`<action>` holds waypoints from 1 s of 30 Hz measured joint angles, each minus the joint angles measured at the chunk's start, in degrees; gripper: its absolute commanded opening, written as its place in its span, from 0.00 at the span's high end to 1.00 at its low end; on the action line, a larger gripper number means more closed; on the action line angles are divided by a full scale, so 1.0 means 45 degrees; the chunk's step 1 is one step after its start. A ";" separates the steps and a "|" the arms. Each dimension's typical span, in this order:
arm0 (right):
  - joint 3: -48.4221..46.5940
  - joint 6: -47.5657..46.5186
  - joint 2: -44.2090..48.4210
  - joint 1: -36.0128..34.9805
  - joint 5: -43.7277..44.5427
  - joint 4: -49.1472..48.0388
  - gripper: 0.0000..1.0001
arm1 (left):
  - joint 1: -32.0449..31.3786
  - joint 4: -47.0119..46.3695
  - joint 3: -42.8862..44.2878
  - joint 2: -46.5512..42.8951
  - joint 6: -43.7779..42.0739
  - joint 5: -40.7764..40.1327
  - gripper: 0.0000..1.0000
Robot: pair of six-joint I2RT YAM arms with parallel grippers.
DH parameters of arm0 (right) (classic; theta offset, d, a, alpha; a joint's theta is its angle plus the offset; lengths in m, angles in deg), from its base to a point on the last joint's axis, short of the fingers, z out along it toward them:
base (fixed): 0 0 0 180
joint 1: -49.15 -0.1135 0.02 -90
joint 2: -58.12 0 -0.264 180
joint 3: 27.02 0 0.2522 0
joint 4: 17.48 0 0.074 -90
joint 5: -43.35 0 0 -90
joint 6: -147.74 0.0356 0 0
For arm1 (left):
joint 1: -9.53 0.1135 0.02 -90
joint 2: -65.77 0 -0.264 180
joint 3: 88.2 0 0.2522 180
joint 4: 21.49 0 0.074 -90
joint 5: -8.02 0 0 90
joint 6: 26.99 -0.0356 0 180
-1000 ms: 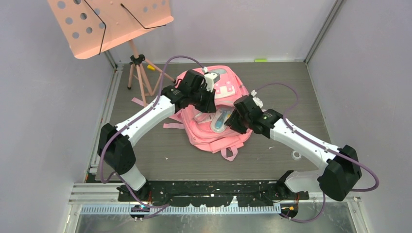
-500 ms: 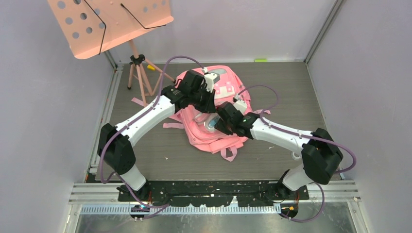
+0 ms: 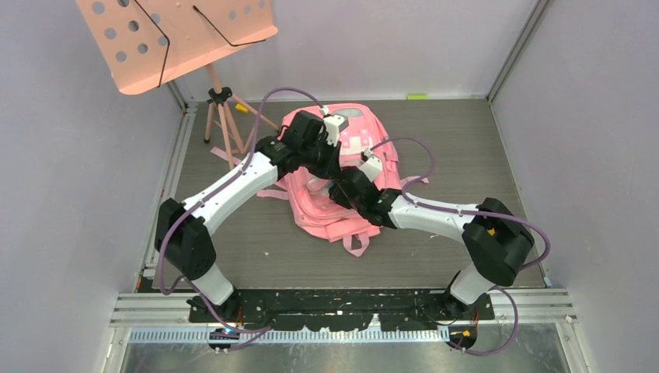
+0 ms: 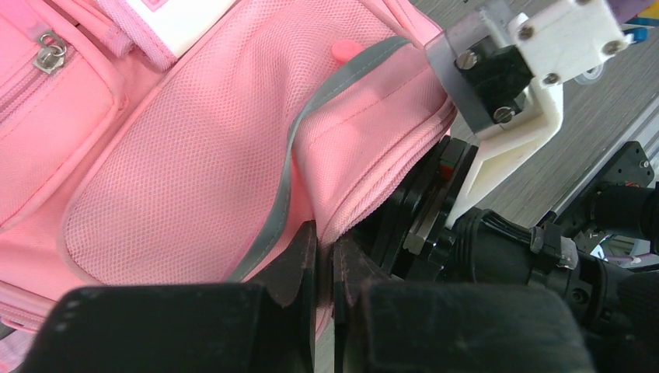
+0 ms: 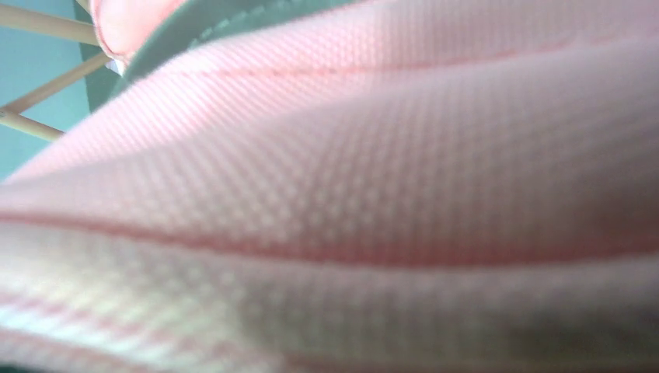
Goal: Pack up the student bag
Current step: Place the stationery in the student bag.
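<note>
Top external view: the student bag lies flat near the middle of the desk, slightly toward 12 o'clock, with both arms reaching over it. The desk is bounded by pale lavender walls at 9, 12 and 3 o'clock. The widest bare stretch lies at 3 o'clock of the bag, and a narrower band runs at 6 o'clock between the bag and the arm bases. At 10 o'clock the room is tighter: a salmon-pink music stand on its tripod occupies that corner, near the bag's 9 o'clock edge. One pink strap trails out at the bag's 6 o'clock edge. The left gripper comes down on the bag's upper half, and the right gripper meets the bag just beside it, at 5 o'clock of it, so the two wrists crowd together.

Left wrist view adds what the top view cannot show. Its fingers are clenched on a fold at the bag's edge, next to a mesh pocket crossed by a grey reflective strip. The right arm's white camera mount sits right against that same edge at 2 o'clock.

Right wrist view is filled with blurred pink weave, with the tripod's pale legs at 10 o'clock. None of its fingers show, so I cannot tell whether the right gripper is released or clenched.
</note>
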 measured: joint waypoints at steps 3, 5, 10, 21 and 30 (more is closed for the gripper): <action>0.0306 -0.0257 0.0005 0.0010 0.0277 -0.0947 0.69 | 0.0019 -0.0005 0.0000 -0.0058 0.0000 -0.0044 1.00; 0.0398 -0.0442 0.0000 0.0015 0.0457 -0.1302 0.69 | 0.0024 0.0000 0.0000 -0.0068 0.0000 -0.0087 1.00; 0.0432 -0.0602 0.0005 0.0024 0.0617 -0.1535 0.64 | 0.0024 0.0000 0.0000 -0.0112 -0.0010 -0.0151 1.00; 0.0534 -0.1923 0.2089 0.0024 0.0379 0.0729 0.42 | 0.0024 0.0121 0.0000 -0.0223 -0.0321 -0.0432 1.00; 0.0743 -0.2696 0.6431 0.0345 0.1273 0.5576 0.10 | 0.0102 0.0194 0.0000 -0.0253 -0.0476 -0.0704 1.00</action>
